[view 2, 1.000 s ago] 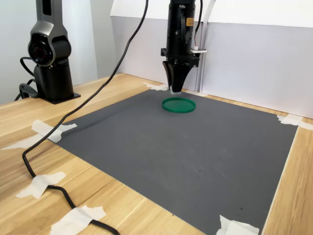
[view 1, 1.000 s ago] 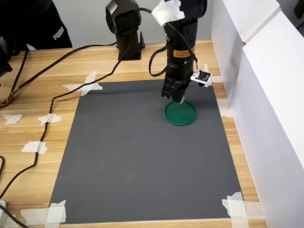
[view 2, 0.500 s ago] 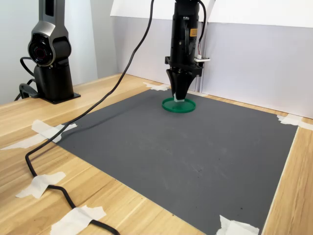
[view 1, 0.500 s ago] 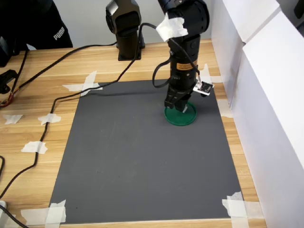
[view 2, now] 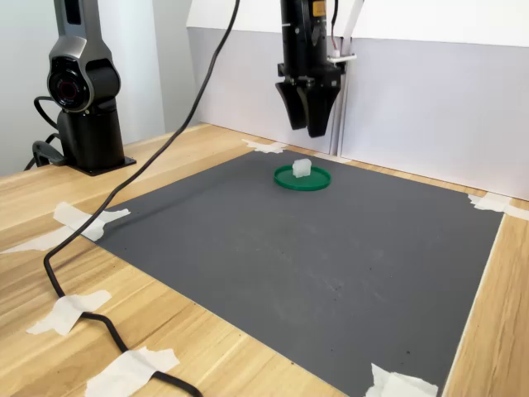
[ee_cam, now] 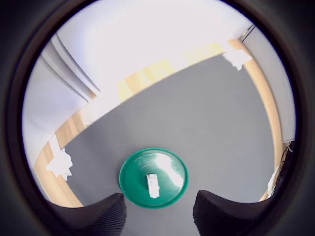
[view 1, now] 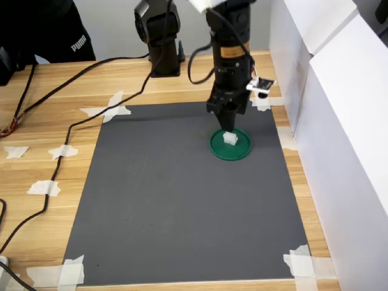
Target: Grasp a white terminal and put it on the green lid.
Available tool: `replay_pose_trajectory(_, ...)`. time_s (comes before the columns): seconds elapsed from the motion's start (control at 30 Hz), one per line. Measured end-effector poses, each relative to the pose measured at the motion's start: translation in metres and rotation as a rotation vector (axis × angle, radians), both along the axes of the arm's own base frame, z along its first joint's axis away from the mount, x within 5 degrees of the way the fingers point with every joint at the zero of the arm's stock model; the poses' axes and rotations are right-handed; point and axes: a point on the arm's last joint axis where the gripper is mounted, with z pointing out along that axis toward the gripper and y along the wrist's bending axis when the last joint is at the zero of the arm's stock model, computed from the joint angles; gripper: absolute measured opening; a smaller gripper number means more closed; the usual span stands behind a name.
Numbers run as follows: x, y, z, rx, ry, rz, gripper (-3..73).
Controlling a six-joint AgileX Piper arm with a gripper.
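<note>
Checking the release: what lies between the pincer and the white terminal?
Nothing: the second exterior view shows bare air between the open pincer and the white terminal, which sits on the green lid.

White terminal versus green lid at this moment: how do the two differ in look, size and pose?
The white terminal is a tiny, blocky, pale piece; the green lid is a flat, round, dark-green disc, far wider. The white terminal stands up from the surface, while the green lid lies low on the grey mat. The white terminal rests inside the green lid's rim; the green lid carries it. Both sit free below the raised gripper.
</note>
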Motion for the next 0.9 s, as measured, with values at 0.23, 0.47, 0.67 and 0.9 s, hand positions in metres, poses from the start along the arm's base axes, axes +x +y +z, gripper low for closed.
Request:
replay_pose_trajectory(0.23, -0.034, -0.029, 0.067, 0.144, -0.164, -0.083, 21.8)
replay_pose_trajectory(0.47, -0.066, -0.089, 0.106, 0.288, -0.308, -0.303, -0.5)
replay_pose_trajectory(0.67, -0.1, -0.125, 0.105, 0.274, -0.49, -0.355, -1.6)
replay_pose_trajectory(0.9, -0.123, -0.144, 0.072, 0.349, -0.628, -0.488, -1.6)
